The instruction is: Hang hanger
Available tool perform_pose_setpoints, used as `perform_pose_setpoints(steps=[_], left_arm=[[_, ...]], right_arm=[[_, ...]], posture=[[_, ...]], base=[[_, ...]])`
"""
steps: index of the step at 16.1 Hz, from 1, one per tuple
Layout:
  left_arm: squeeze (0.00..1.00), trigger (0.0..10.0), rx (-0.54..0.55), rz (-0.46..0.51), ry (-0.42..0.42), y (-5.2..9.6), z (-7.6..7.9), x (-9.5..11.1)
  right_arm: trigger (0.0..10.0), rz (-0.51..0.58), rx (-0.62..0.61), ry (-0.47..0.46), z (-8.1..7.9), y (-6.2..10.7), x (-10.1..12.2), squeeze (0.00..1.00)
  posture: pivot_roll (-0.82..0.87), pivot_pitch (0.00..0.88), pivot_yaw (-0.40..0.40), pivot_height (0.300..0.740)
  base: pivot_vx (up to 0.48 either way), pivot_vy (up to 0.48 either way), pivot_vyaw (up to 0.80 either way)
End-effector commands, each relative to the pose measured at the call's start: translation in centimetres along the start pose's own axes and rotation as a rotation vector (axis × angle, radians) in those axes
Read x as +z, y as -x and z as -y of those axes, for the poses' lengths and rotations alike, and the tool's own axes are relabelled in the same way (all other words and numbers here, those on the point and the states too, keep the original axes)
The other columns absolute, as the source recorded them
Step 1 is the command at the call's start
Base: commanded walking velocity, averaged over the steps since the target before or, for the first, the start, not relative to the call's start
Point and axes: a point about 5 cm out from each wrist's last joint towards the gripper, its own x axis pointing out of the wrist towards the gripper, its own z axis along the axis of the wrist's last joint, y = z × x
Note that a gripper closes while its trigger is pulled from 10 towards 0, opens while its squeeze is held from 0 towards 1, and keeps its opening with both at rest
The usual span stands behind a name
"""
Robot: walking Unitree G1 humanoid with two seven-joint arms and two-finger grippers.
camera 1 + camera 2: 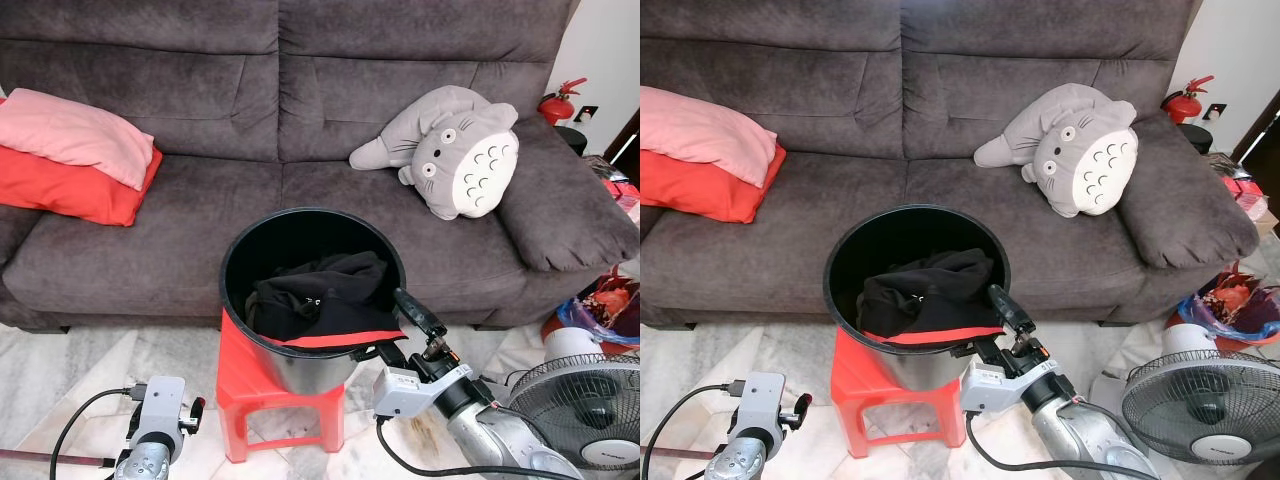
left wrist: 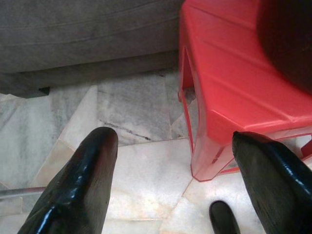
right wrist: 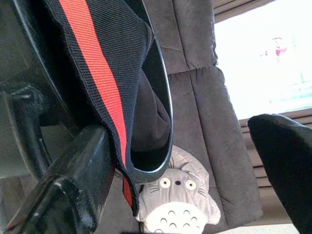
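In the round black bucket with a shiny metal outside [image 1: 290, 235]: a crumpled black knit garment with a red band along its hem [image 1: 320, 295], hem draped over the rim on the robot's side. No telling a hanger apart from the dark cloth; a thin black curved piece just under the rim, beside the right gripper [image 1: 400, 335], too unclear to name.

Under the bucket: a small red plastic stool [image 1: 245, 385] as desk, on a pale marble tile floor [image 1: 60, 370].

Right gripper at the bucket's near rim, jaws released and spread wide, one finger reaching up over the rim next to the red hem, the other lower, outside the wall. Nothing clenched between them.

Left gripper [image 2: 175, 156] low over the floor, just beside the stool's leg, jaws likewise released and apart.

Behind the stool: a wide dark grey fabric couch [image 1: 200, 190]. At its left end, a soft pink pillow [image 1: 70, 135] stacked on a flat red pillow [image 1: 60, 190]. Towards its right end, a grey and cream round plush animal [image 1: 455, 155], lying tilted against the backrest. To the right on the floor, a white electric fan with a wire cage [image 1: 580, 410]; further back by the wall, a red fire extinguisher [image 1: 558, 103].
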Motion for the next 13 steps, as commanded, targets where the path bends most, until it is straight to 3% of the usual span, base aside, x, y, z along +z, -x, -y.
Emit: perform_pose_setpoints(steps=[1, 6, 8, 13], left_arm=[[0.0, 10.0, -0.005, -0.024, -0.003, 0.3, 0.1, -0.7], [0.0, 10.0, -0.002, -0.024, -0.005, 0.3, 0.0, -0.7], [0.0, 10.0, -0.003, -0.019, -0.006, 0.2, 0.1, -0.6], [0.0, 10.0, 0.0, -0.014, -0.005, 0.1, -0.2, -0.3]], right_arm=[[10.0, -0.021, -0.011, -0.006, 0.4, -0.2, -0.4, 0.0], [10.0, -0.045, -0.045, -0.046, 1.0, -1.6, -0.8, 0.0], [10.0, -0.07, -0.042, -0.18, 1.1, -1.9, -0.8, 0.0], [10.0, -0.059, 0.177, -0.445, -0.9, -1.3, 0.4, 0.0]], posture=[[-0.08, 0.168, -0.001, 0.74], [-0.07, 0.167, 0.0, 0.74], [-0.07, 0.167, -0.001, 0.74], [-0.07, 0.166, -0.005, 0.74]], base=[[0.0, 0.0, 0.0], [0.0, 0.0, 0.0], [0.0, 0.0, 0.0], [0.0, 0.0, 0.0]])
